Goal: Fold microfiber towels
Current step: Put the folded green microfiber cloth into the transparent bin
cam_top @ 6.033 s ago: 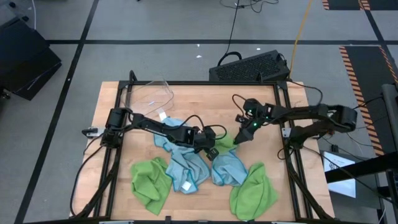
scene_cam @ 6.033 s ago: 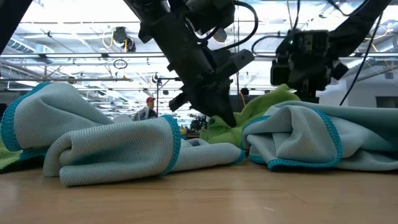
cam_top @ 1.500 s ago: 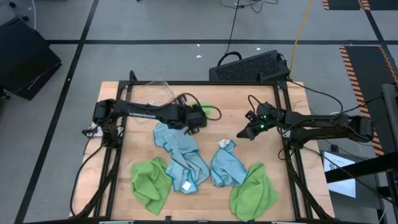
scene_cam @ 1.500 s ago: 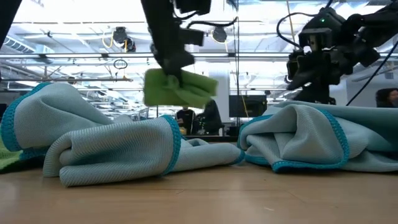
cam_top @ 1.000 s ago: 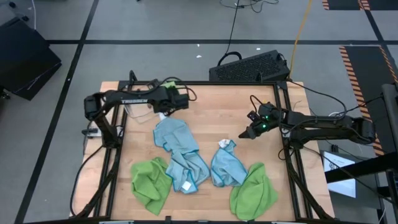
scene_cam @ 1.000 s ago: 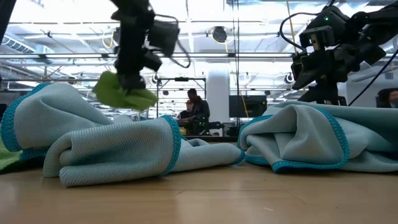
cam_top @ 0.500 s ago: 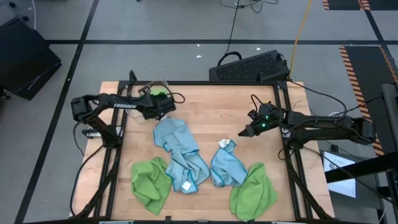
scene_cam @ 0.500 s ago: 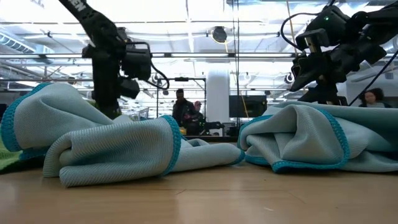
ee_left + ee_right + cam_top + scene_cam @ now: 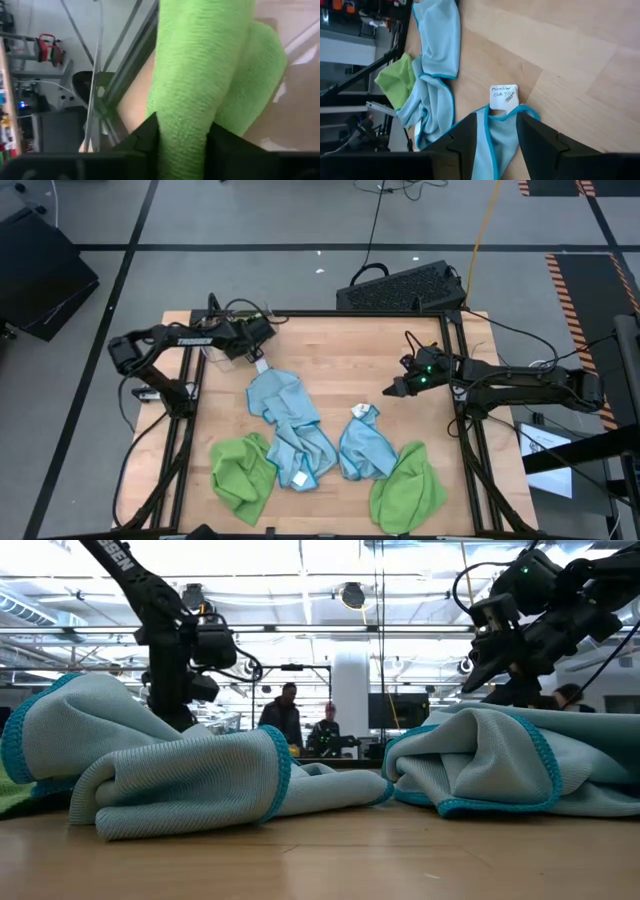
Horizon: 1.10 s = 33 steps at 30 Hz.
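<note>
My left gripper is at the table's far left corner, over the clear bin. A folded lime green towel fills the gap between its fingers; the high view hides this towel under the gripper. Three light blue towels lie crumpled mid-table. Two more green towels lie near the front edge. My right gripper hangs open above the table's right half. Its fingers stand apart over a blue towel's white tag. My left gripper has the folded green towel between its two fingers, which touch both sides of its near end; it is a bundle of several layers. The fingers slant down toward the far left corner. The towel's rounded far part reaches past them toward the bin.
A black metal frame runs along the table's edges. A dark keyboard-like box sits behind the far edge. Bare wood shows between the two grippers. People stand in the room behind the table.
My left gripper has carried the folded green towel from the far middle of the table toward the far left corner and down over the clear bin. In the low view the towel has sunk out of sight behind the blue towel.
</note>
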{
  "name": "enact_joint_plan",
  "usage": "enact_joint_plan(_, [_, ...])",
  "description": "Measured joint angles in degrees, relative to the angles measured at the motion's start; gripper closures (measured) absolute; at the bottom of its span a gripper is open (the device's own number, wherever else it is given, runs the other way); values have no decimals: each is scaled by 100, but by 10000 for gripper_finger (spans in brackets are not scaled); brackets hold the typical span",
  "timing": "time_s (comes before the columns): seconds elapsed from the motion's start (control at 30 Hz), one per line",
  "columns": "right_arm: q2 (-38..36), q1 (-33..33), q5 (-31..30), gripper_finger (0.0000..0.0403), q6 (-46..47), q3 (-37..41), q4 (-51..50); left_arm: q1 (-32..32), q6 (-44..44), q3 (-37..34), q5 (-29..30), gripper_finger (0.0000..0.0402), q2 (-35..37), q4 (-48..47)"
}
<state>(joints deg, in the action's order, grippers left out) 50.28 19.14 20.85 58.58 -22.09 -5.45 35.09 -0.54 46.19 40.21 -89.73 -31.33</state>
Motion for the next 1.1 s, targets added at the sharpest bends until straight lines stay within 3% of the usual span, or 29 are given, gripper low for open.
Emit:
enact_joint_plan(0.37, [0,2,-296,273,59,0,0,102,86,33,-1114,164,1001,-166])
enact_joint_plan(0.6, [75,2,-308,273,57,0,5,228,344,38,-2391,154,1655,-202])
enact_joint_plan(0.7, [140,2,-306,273,57,0,0,348,807,42,-2530,172,1781,-23])
enact_joint_plan(0.83, [227,2,-305,273,60,2,-4,620,998,-12,-2583,227,1678,391])
enact_joint_plan(1.1, [306,0,-283,273,328,2,93,1340,1194,-65,-3135,365,650,575])
